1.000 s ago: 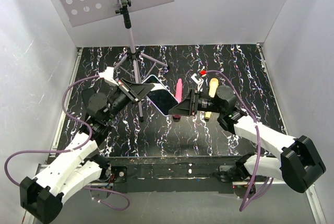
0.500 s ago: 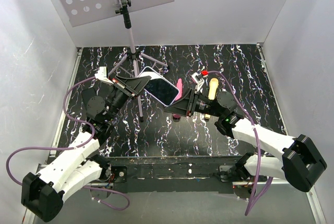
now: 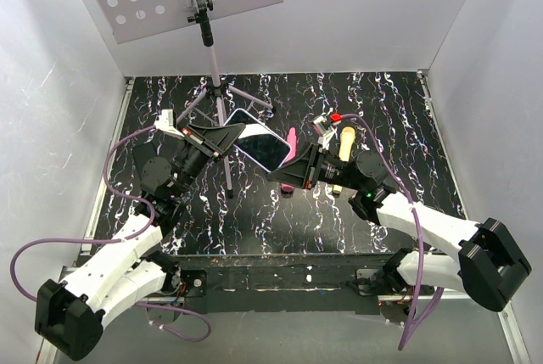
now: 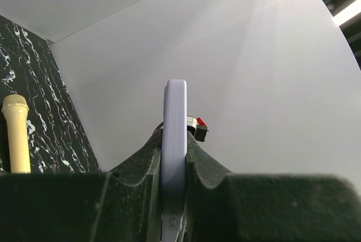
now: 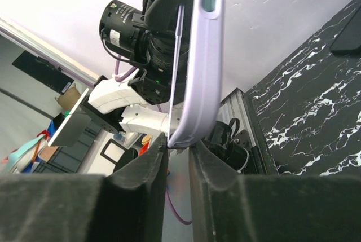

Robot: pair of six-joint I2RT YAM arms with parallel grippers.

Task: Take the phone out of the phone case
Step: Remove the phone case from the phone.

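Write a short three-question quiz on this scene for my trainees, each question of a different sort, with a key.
1. True or false: the phone case lies flat on the table.
2. Multiple choice: the left gripper is A) open, B) shut on the phone case, C) shut on a cup.
3. Fill in: the screen of the phone is glossy ____.
Key: 1 false, it is held up in the air; 2 B; 3 black.

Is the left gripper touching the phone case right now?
Touching. The left wrist view shows the phone case edge-on, pinched between both fingers of the left gripper, with no gap on either side.
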